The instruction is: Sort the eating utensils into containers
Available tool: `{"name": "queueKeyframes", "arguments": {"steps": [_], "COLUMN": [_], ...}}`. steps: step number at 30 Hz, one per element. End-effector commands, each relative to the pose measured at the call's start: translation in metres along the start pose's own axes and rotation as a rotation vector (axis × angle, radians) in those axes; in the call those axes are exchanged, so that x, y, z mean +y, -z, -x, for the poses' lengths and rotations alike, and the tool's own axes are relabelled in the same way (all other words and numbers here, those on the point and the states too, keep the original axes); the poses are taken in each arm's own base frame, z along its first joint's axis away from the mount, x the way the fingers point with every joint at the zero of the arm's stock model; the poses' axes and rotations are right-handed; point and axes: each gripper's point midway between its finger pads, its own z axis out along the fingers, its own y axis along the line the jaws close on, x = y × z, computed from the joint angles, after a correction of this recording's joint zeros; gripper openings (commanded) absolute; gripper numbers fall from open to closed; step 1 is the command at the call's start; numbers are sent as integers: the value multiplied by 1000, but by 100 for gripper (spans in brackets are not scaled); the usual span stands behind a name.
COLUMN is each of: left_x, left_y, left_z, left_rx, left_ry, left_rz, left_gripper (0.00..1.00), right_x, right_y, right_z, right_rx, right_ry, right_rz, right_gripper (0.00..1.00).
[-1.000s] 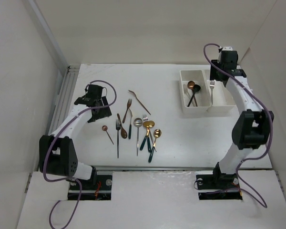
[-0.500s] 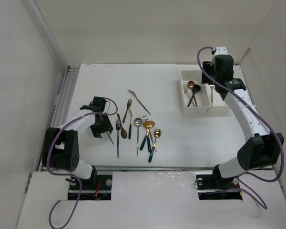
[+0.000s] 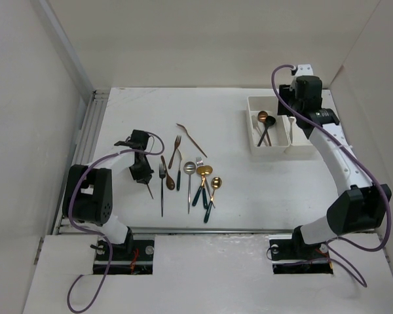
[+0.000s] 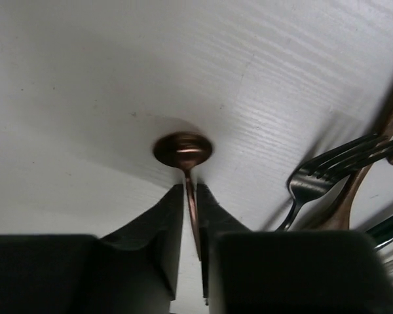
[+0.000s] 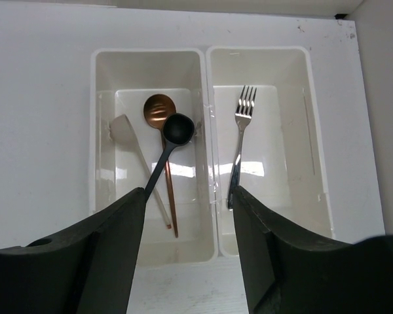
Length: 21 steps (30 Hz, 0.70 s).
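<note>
Several eating utensils lie in a loose cluster left of the table's centre. My left gripper is down at the cluster's left edge. Its fingers are shut on the thin handle of a small copper spoon, whose bowl rests on the table just ahead. My right gripper hangs open above the containers, holding nothing. The left compartment holds a cream spoon, a copper spoon and a black spoon. The right compartment holds a silver fork.
A black fork and a brown spoon handle lie just right of my left fingers. A copper fork lies apart behind the cluster. The containers stand at the back right. White walls enclose the table, and a ribbed rail runs along its left edge.
My left gripper came down and toward the cluster onto the small copper spoon, and its jaws closed on the handle. My right gripper shifted slightly left over the containers, still open.
</note>
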Motion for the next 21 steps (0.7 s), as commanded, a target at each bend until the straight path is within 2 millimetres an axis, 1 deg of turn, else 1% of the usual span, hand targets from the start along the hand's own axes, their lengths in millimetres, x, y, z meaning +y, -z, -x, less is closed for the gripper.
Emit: {"name": "queueKeyframes", "arguments": {"steps": [1,2,3,4,5,8,10,11,12,14,15,16,17,18,19,20,21], "left_x": [2,3,3,3,1,-13,-25,-40,-47,-64,-77,-86,-91,-103,-110,-120,-130], "left_y": [-20,-21,-23,-23,-24,-15,0,17,28,52,77,90,100,127,140,153,171], "left_z": [-19,-24,-24,-24,-21,5,26,45,59,76,95,101,108,121,128,132,136], "left_rx": [69,84,79,79,65,3,-46,-90,-130,-177,-242,-272,-287,-332,-353,-370,-404], "left_ry": [3,2,3,3,4,-33,-53,-64,-83,-106,-103,-122,-123,-127,-131,-132,-145], "left_rz": [16,15,12,12,3,-40,-70,-127,-150,-227,-282,-317,-337,-397,-431,-468,-516], "left_gripper": [6,0,0,0,0,0,0,0,0,0,0,0,0,0,0,0,0], "right_x": [-13,-14,-14,-15,-15,1,19,36,58,88,121,137,150,178,193,208,223], "right_y": [15,16,16,17,17,18,15,16,18,23,37,44,57,78,90,102,115], "right_z": [51,51,51,55,55,56,49,45,38,31,25,25,31,29,36,39,41], "right_rx": [-139,-139,-139,-150,-150,-153,-140,-137,-134,-146,-157,-180,-214,-240,-280,-298,-321], "right_ry": [-23,-24,-24,-26,-26,9,78,115,156,214,232,240,248,269,262,249,255], "right_rz": [-21,-31,-31,-31,-31,51,111,176,247,380,534,604,673,802,862,922,980], "right_gripper": [61,61,61,61,61,61,61,61,61,61,61,61,61,63,64,66,68]}}
